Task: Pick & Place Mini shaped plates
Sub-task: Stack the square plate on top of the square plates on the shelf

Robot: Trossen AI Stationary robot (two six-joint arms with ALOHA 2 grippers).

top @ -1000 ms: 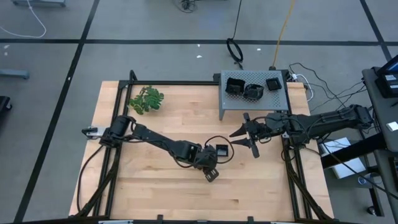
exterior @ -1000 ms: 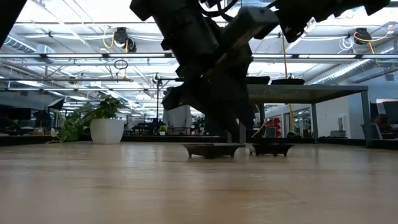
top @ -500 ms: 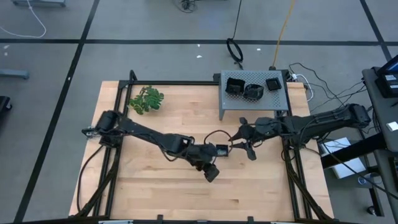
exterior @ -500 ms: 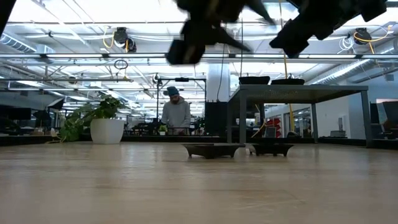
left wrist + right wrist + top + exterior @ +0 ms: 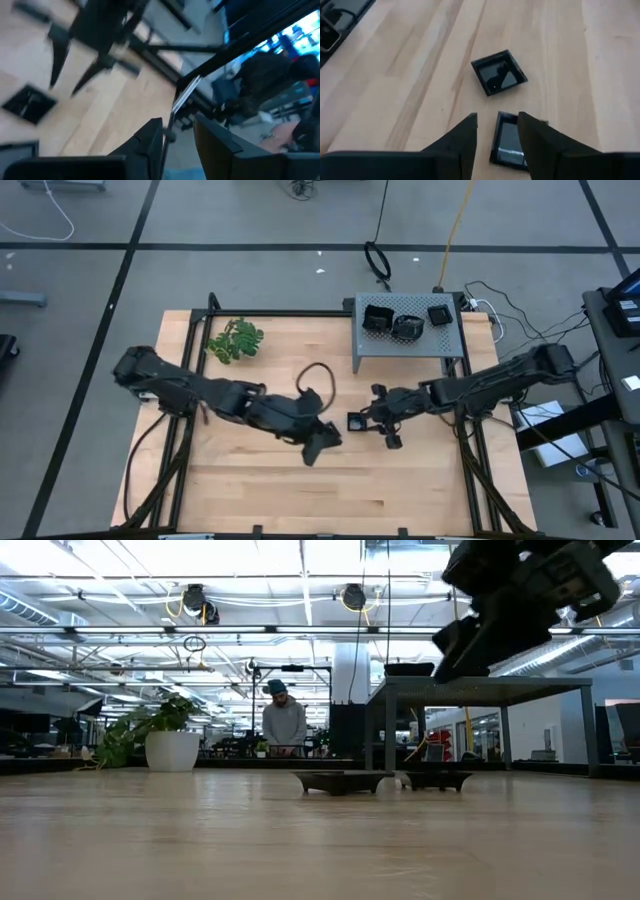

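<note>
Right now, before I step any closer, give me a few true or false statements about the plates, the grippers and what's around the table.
1. Three black plates sit on top of the grey perforated box. True.
2. The right gripper is clamped on a plate. False: its fingers are open and empty, above the table.
3. Two square plates lie on the wood in front of the right gripper. True.
4. The green sprig lies on the box. False: it lies on the table, apart from the box.
5. A person stands in the room beyond the table. True.
</note>
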